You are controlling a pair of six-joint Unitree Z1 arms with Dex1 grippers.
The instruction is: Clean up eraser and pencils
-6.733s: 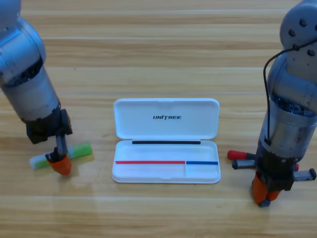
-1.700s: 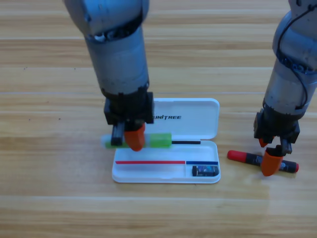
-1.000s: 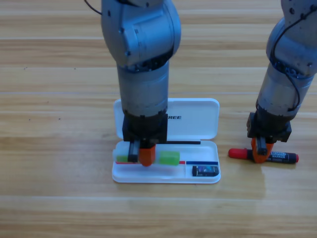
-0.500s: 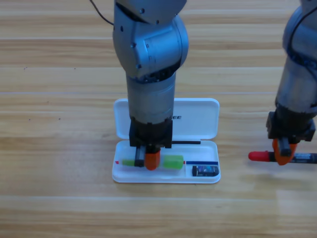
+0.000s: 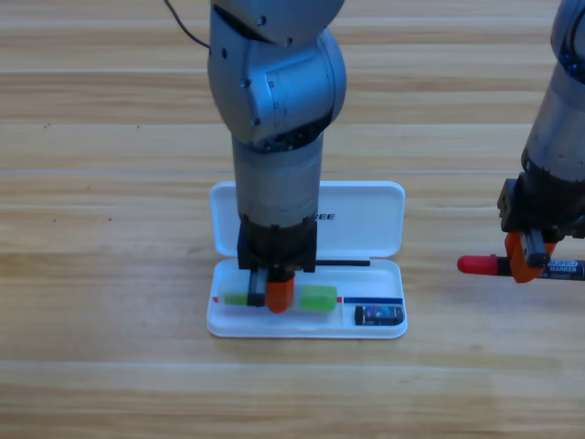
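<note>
Left gripper [image 5: 274,294] clamps your light green translucent pen [image 5: 316,297] low in the white plastic case [image 5: 384,224]; right gripper [image 5: 528,259] grips the red-capped black marker [image 5: 478,265]. Small dark eraser [image 5: 378,315] is already inside, so two releases remain.

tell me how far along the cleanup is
Done: the eraser lies in the white case's small right compartment. In hand: the left gripper holds the green pen low in the long compartment, and the right gripper grips the red-capped marker right of the case. Left: releasing the pen and bringing the marker in.
</note>
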